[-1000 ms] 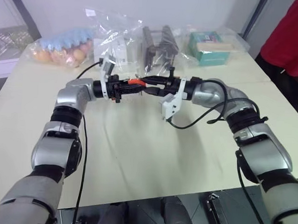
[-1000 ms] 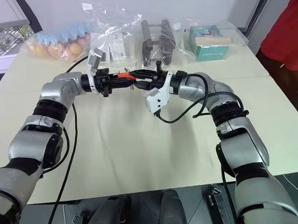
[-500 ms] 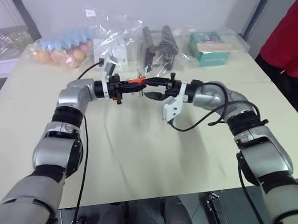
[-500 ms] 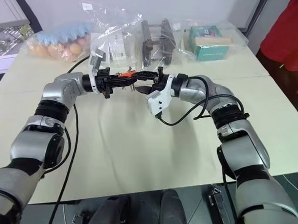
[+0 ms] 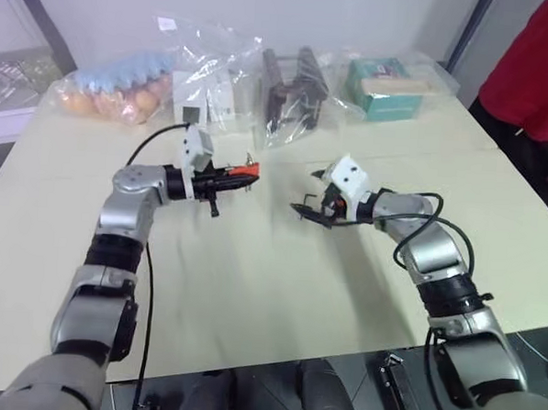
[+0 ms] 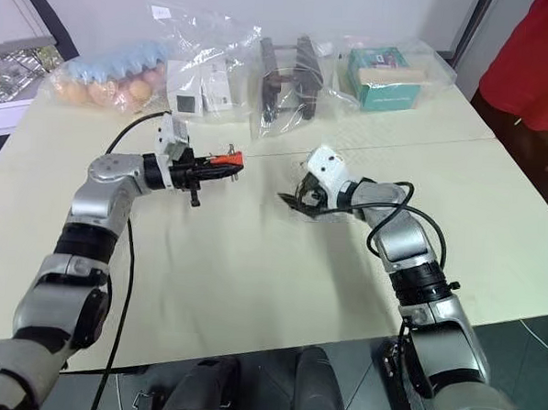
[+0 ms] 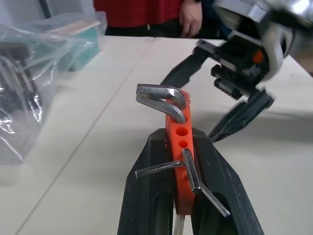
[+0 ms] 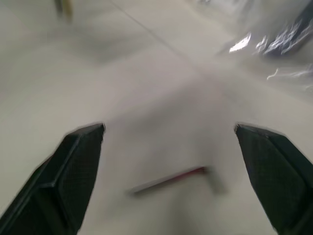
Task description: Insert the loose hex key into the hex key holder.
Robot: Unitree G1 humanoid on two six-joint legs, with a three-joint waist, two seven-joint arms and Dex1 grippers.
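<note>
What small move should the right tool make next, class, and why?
Probably lower the right tool onto the loose hex key and close on it. Its jaws stand wide open and hold nothing, and the key lies on the table between them. The left tool is shut on the hex key holder, which shows empty holes.

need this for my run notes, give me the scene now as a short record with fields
left gripper: shut on the hex key holder, held above the table
right gripper: open, fingers wide apart
loose hex key: lying on the table between the right gripper's fingers, not held
insertion: not done
</note>
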